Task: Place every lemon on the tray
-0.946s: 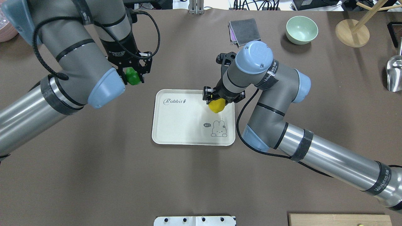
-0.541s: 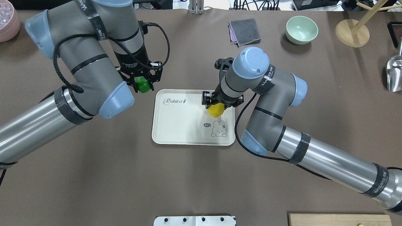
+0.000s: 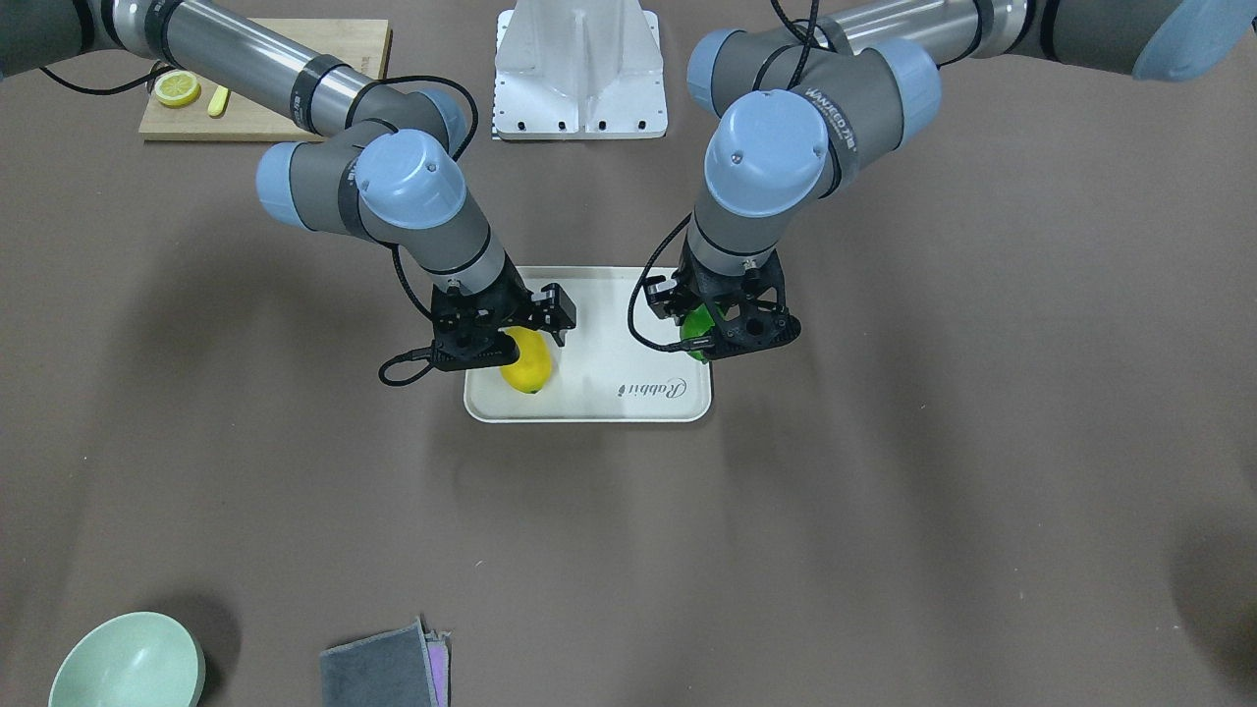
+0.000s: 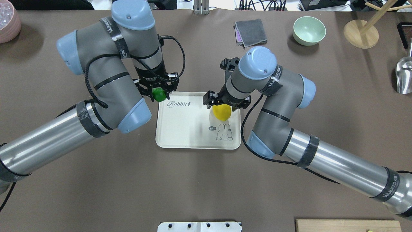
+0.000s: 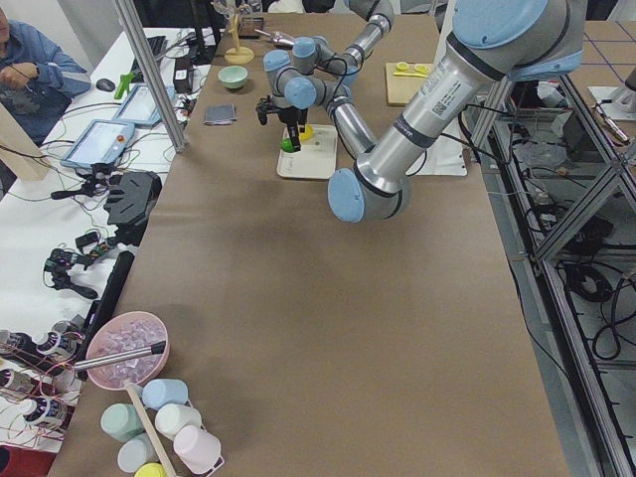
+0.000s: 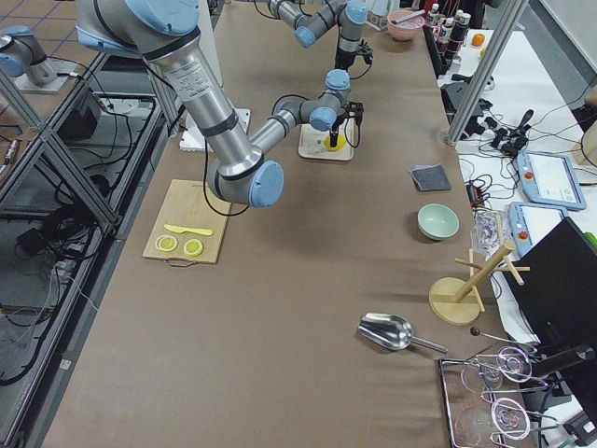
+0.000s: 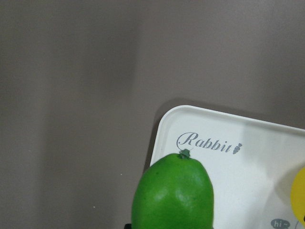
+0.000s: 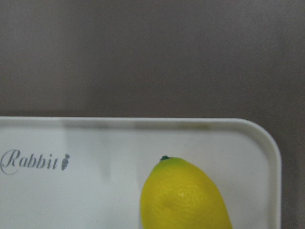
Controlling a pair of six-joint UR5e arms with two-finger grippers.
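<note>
The cream tray point(image 4: 183, 129) with "Rabbit" script lies mid-table. My left gripper point(image 4: 158, 92) is shut on the green lemon point(image 4: 158, 95) and holds it over the tray's far-left corner. The left wrist view shows this lemon point(image 7: 175, 195) above the tray point(image 7: 252, 167). My right gripper point(image 4: 226, 103) is open around the yellow lemon point(image 4: 222, 112), low over the tray's far-right part near the bear drawing. I cannot tell whether the yellow lemon touches the tray. The front view shows the yellow lemon point(image 3: 527, 371) and the green lemon point(image 3: 697, 322).
A grey cloth point(image 4: 251, 32), a green bowl point(image 4: 309, 30), a wooden stand point(image 4: 360, 33) and a metal scoop point(image 4: 404, 75) sit at the back right. A pink bowl point(image 4: 8, 24) is back left. A cutting board point(image 3: 265, 79) holds lemon slices point(image 3: 177, 88).
My left arm has swung right, carrying the green lemon from the open table to the tray's corner. My right gripper has let go of the yellow lemon.
</note>
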